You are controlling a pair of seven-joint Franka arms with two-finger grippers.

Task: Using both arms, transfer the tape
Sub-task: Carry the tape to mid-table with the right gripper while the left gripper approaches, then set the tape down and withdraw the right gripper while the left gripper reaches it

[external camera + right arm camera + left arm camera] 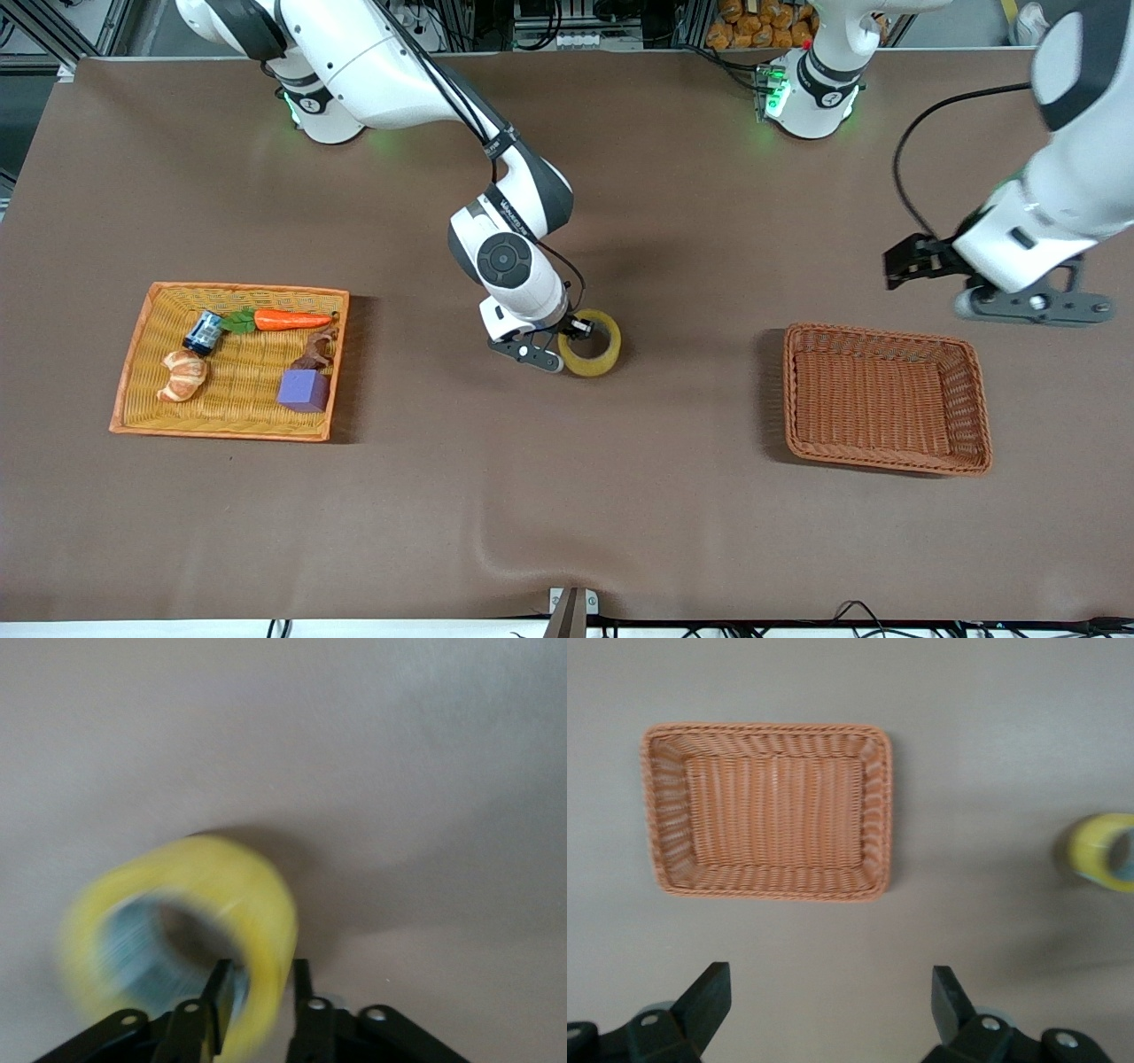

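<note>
Here the right hand [567, 341] is letting go of the tape [592, 344] near the middle of the desk [567, 514], one finger inside the ring and one outside, opening around the roll's wall, as the right wrist view shows [257, 992]. Whether the roll touches the desk or hangs just above it cannot be told. To do the step well, I judge the grip should be opened gently and the roll kept steady, with a free stretch of its rim for the other hand; the right hand ought to be clear before that second grip closes. A roll held by one thin wall may swing or slip, so a slow carry is wise. The right arm reaches out from its base at the top edge, wrist bent down over the roll. The left hand [912, 259] moves with fingers spread wide, holding nothing, in the air above the desk by the empty brown basket [886, 447], which lies toward the left arm's end. In the left wrist view the roll [1103, 853] shows well apart from that basket [766, 895].
</note>
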